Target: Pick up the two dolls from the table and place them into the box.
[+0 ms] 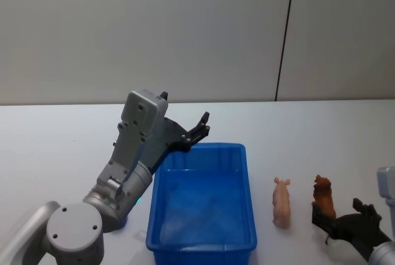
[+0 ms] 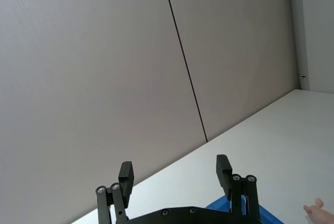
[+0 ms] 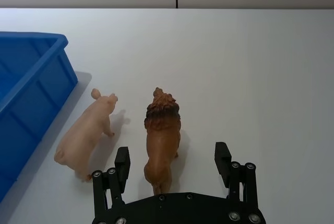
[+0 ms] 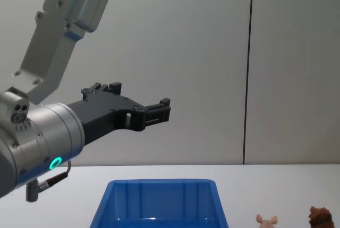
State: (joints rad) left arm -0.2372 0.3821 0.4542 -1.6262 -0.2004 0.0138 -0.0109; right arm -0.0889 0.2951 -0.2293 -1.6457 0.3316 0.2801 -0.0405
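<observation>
The left gripper (image 2: pixel 175 167) hangs in the air above the box's far-left corner, its black fingers spread apart with nothing between them, aimed at the wall rather than at any toy; I judge it idle. Below it the box (image 1: pixel 203 147), a rectangular bin of glossy bright blue plastic with a thick rolled rim and ribbed inner walls, sits on the matte white table (image 1: pixel 62 135) and holds no doll, so neither placement has been made. To the right of the box, near its long side but not touching it, is the pink doll (image 1: pixel 282 202), a smooth, rounded pig of pale moulded plastic with small ears. Just beside that is the brown doll (image 1: pixel 323 196), a lion (tawny body, darker shaggy mane with a rougher, carved surface), apart from the pig by a narrow strip of table. The right gripper (image 3: pixel 173 153) is low behind this lion, jaws wide, one finger on each side of its hindquarters and not closed on it. Both pick-ups and both drops remain, and the lion looks the likelier first.
</observation>
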